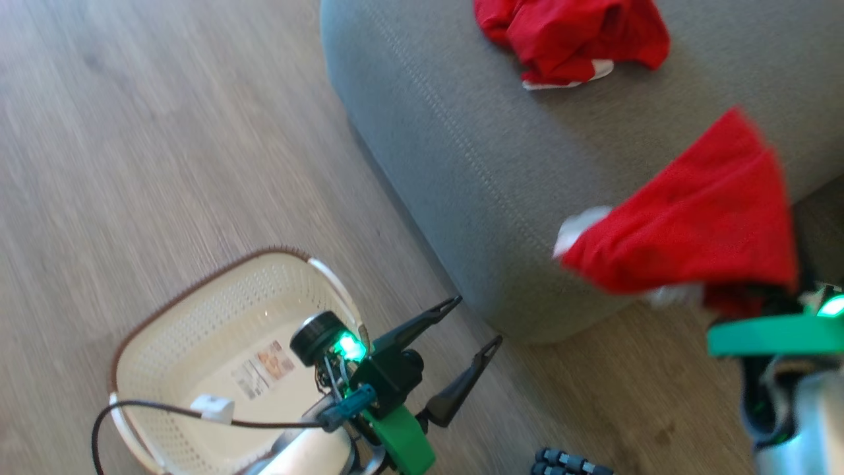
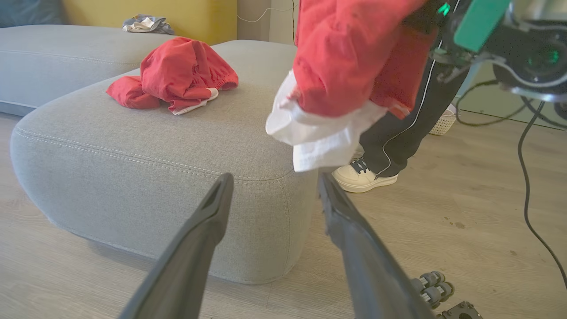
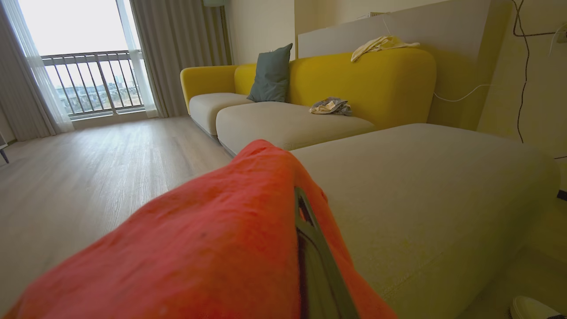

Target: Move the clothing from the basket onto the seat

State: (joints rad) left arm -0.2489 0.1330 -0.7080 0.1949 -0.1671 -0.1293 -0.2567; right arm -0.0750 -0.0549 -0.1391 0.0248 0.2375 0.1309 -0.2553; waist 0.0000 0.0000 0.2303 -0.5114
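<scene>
The right gripper [image 3: 301, 208] is clamped on one red garment [image 1: 692, 224], held at the edge of the grey seat [image 1: 475, 145]. The other garment [image 1: 573, 33] lies crumpled on the seat. The left gripper [image 1: 475, 322] has its fingers apart beside the basket [image 1: 198, 310].

The crumpled garment [image 1: 570, 36] is bright red with a strip of white trim. The hanging garment [image 1: 692, 224] is the same red, with a white patch. The seat [image 1: 461, 165] is plain mid-grey, crossed by a pale stitched seam. The basket [image 1: 191, 330] is cream-white, dotted all over with small holes, under a brown braided rim; its label [image 1: 264, 369] is white with orange print. The left claw [image 1: 476, 321] has black fingers on a green mount with a glowing green light. The floor [image 1: 132, 132] is pale grey-brown wood grain. The sofa back [image 3: 363, 84] is mustard yellow; its pillow [image 3: 271, 73] is dull teal.
</scene>
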